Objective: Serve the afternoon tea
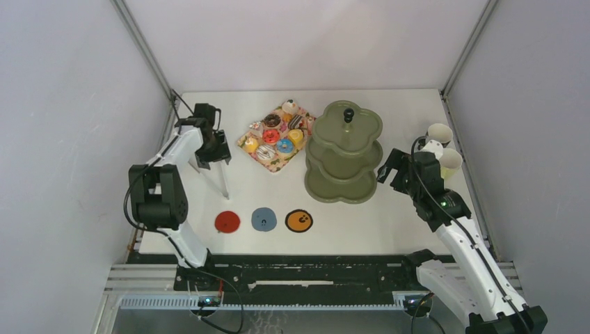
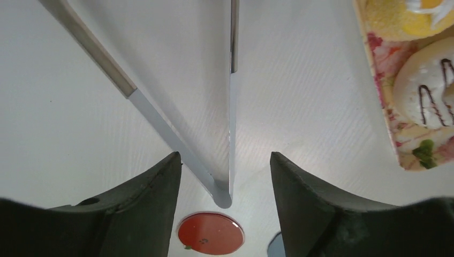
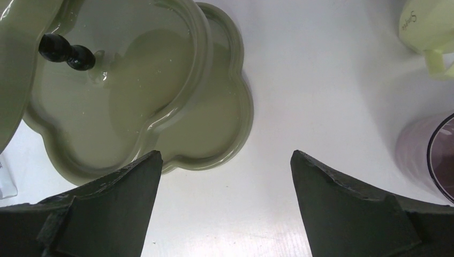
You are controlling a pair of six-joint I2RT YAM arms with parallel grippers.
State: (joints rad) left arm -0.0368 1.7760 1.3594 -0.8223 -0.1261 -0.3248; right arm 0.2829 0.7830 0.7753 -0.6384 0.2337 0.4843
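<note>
White table (image 1: pixel 389 229); left tool (image 2: pixel 225 160), right tool (image 3: pixel 226 155) parted, empty.

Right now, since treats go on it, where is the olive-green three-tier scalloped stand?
Top view: the stand sits right of centre, between the pink floral rectangular tray and the right gripper.

The white table (image 1: pixel 389 229) bears a floral tray (image 1: pixel 271 167), green stand (image 1: pixel 341 191), coasters (image 1: pixel 264 219), mugs (image 1: pixel 450 161).
</note>
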